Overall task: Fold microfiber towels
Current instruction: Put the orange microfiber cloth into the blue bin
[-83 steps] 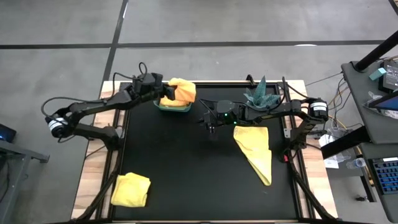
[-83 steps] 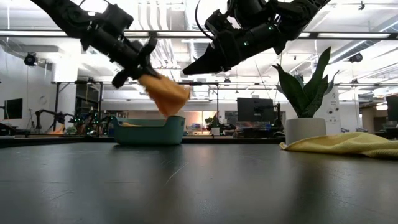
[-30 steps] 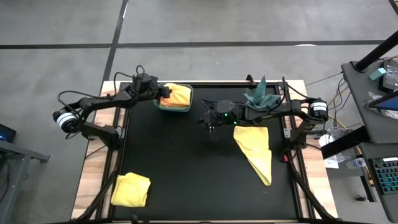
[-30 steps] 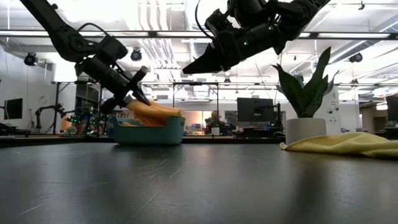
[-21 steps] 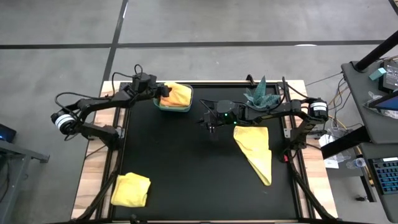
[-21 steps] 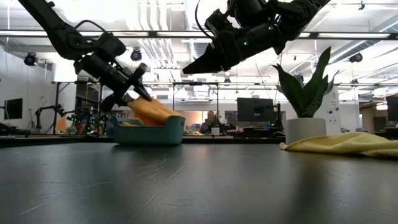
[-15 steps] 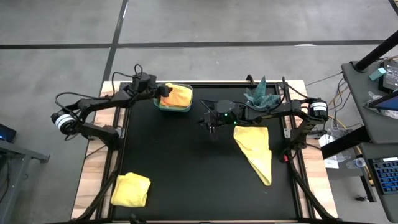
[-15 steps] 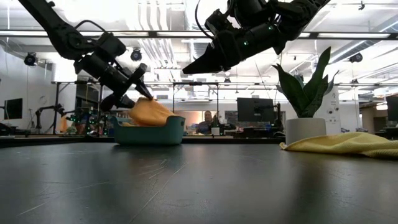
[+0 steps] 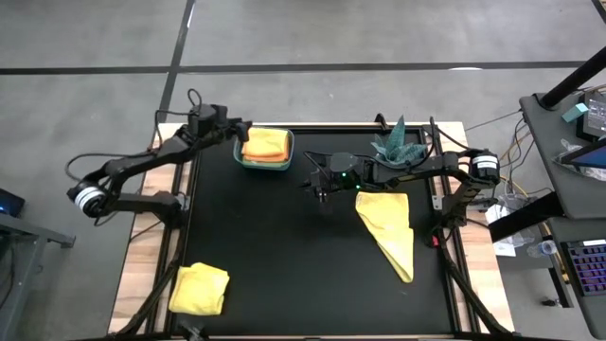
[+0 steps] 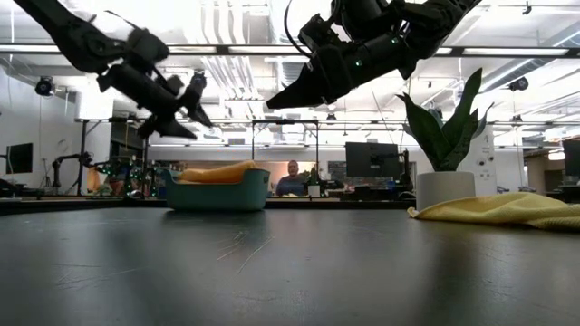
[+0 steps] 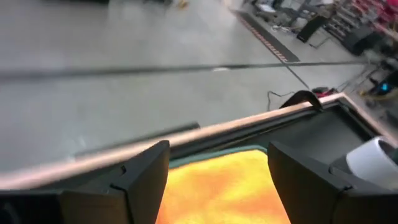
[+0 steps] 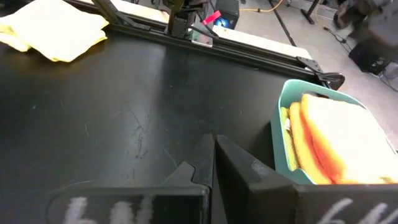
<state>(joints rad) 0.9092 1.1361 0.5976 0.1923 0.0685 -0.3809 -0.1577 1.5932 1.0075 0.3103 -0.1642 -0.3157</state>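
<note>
An orange towel [image 9: 266, 144] lies folded flat in the teal bin [image 9: 264, 167] at the table's far left; it also shows in the low view [image 10: 217, 171]. My left gripper [image 9: 239, 129] [image 10: 188, 110] hangs open and empty above the bin's left rim, and the orange towel shows between its fingers in the left wrist view [image 11: 224, 186]. A yellow towel [image 9: 389, 228] lies partly folded on the table's right side. Another yellow towel [image 9: 200, 289] lies folded at the near left corner. My right gripper [image 9: 319, 187] [image 12: 212, 155] is shut and empty, held above the table's middle.
A potted plant [image 9: 399, 143] in a white pot [image 10: 443, 190] stands at the far right, behind my right arm. The black mat's middle and near part [image 9: 294, 265] lie bare. A person [image 10: 292, 179] shows in the room beyond the table.
My left gripper has let go of the orange towel, opened, and gone up and toward the table's left edge, still above the bin's left rim. The towel, which stuck up out of the bin, has dropped and now lies flat in it.
</note>
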